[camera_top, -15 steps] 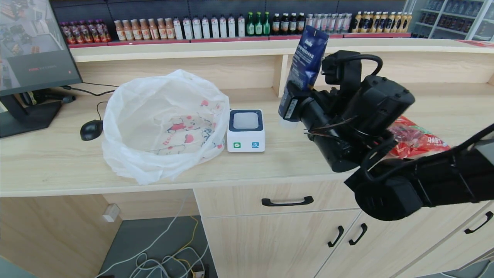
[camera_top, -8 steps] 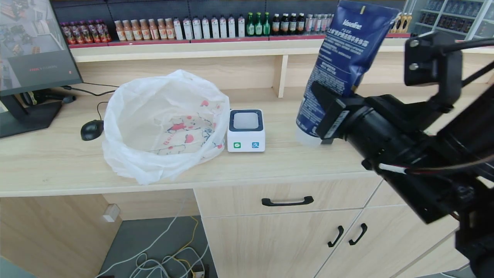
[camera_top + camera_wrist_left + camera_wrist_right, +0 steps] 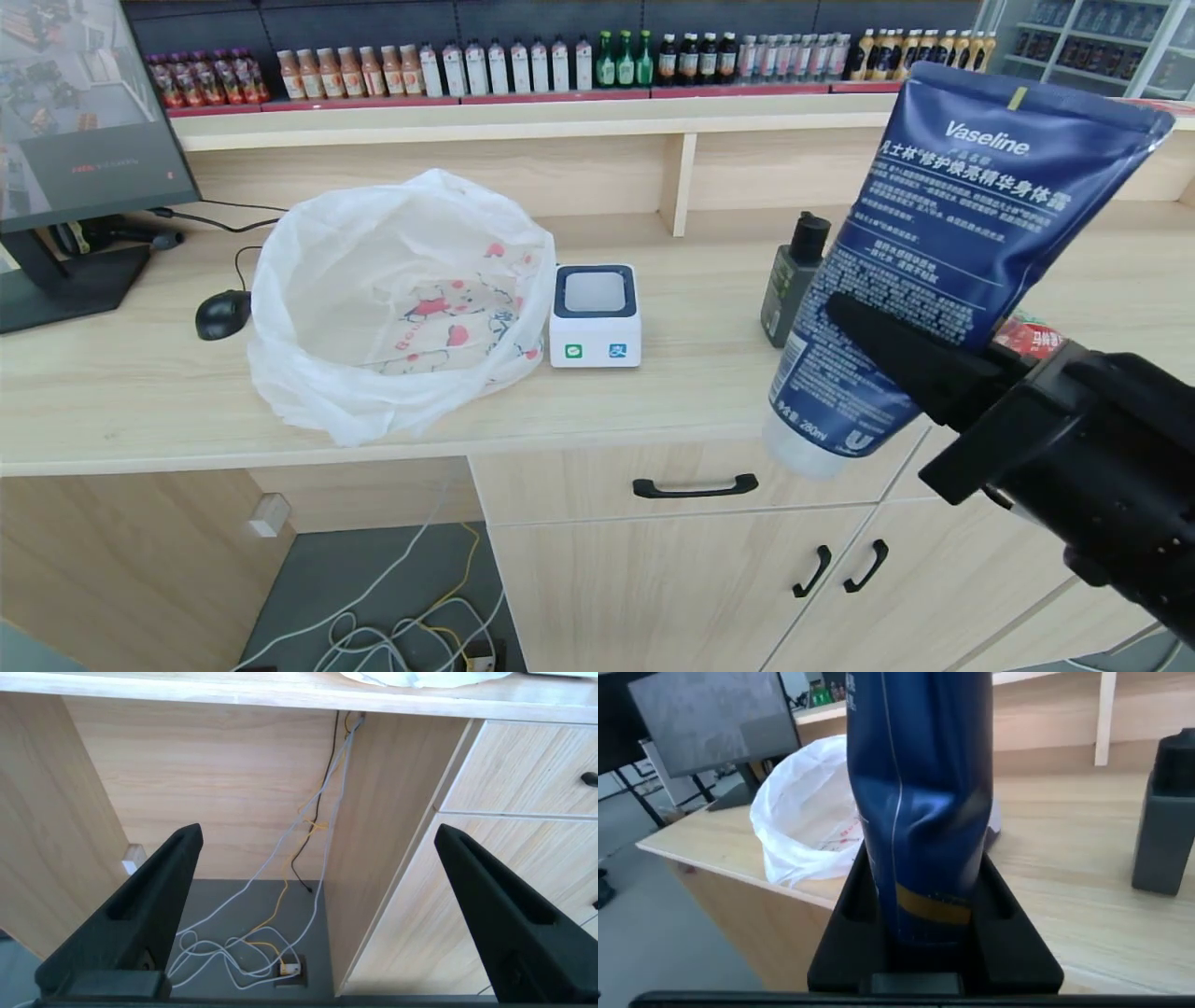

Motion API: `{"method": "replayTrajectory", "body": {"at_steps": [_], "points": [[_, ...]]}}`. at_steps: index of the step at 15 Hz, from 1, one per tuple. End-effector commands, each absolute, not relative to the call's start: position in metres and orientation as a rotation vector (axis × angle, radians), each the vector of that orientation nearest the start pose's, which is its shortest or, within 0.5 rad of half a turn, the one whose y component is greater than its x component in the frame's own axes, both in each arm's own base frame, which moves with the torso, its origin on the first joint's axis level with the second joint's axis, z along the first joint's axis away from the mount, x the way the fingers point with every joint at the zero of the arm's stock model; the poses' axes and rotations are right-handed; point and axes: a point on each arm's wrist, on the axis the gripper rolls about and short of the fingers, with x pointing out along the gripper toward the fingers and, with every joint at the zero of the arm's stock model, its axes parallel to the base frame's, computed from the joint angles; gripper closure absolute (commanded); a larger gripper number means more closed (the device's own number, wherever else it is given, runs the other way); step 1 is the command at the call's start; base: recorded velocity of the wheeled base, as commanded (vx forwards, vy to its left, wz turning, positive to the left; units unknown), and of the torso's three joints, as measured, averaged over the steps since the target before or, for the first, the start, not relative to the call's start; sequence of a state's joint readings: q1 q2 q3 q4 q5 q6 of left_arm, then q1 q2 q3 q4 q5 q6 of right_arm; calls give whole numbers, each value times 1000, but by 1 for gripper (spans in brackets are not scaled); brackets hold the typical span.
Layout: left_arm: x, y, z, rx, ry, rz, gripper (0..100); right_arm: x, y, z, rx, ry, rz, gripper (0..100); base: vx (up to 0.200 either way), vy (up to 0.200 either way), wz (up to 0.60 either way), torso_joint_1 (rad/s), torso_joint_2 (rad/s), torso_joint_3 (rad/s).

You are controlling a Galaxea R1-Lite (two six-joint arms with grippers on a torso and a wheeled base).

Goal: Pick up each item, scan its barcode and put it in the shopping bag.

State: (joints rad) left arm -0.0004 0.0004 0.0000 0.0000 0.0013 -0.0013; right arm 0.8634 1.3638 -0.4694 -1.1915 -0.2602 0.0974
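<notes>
Nearly hidden behind the tube (image 3: 971, 215) tight in the right hand (image 3: 864, 325): red packet (image 3: 1029, 336).

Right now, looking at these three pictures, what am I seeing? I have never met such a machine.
It is a two-armed robot at a shop counter. The wide picture comes from a camera on its head, the other two from cameras on its wrists. The right gripper is shut on a blue tube, held up, cap end down. On the counter sit a white shopping bag, a white scanner, a dark bottle and a red packet. The left gripper is open in front of the counter, facing cables.
</notes>
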Motion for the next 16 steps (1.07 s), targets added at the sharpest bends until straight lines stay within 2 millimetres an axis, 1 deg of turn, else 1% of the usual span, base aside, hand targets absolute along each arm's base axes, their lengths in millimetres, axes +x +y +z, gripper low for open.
{"method": "replayTrajectory", "body": {"at_steps": [1,3,5,6,7,8,9,10,11,13,14,16], "points": [[-23,0,75,-2,0,2,0,137,151,227,247,-199,638,100,0,0,0,0,0,0],[-23,0,75,-2,0,2,0,137,154,224,246,-180,716,100,0,0,0,0,0,0],[-23,0,75,-2,0,2,0,137,159,207,251,-100,820,100,0,0,0,0,0,0],[-23,0,75,-2,0,2,0,134,163,208,248,-101,906,100,0,0,0,0,0,0],[-23,0,75,-2,0,0,0,132,164,209,244,-102,957,100,0,0,0,0,0,0],[-23,0,75,-2,0,2,0,134,161,199,224,-61,1008,100,0,0,0,0,0,0],[-23,0,75,-2,0,0,0,135,159,195,227,-42,1017,100,0,0,0,0,0,0],[-23,0,75,-2,0,2,0,136,160,197,292,-21,1050,100,0,0,0,0,0,0],[-23,0,75,-2,0,0,0,135,159,202,360,-38,1059,100,0,0,0,0,0,0],[-23,0,75,-2,0,0,0,137,159,216,485,-80,1091,100,0,0,0,0,0,0],[-23,0,75,-2,0,2,0,140,163,223,574,-88,1119,100,0,0,0,0,0,0],[-23,0,75,-2,0,2,0,144,168,226,648,-111,1141,100,0,0,0,0,0,0]]}}
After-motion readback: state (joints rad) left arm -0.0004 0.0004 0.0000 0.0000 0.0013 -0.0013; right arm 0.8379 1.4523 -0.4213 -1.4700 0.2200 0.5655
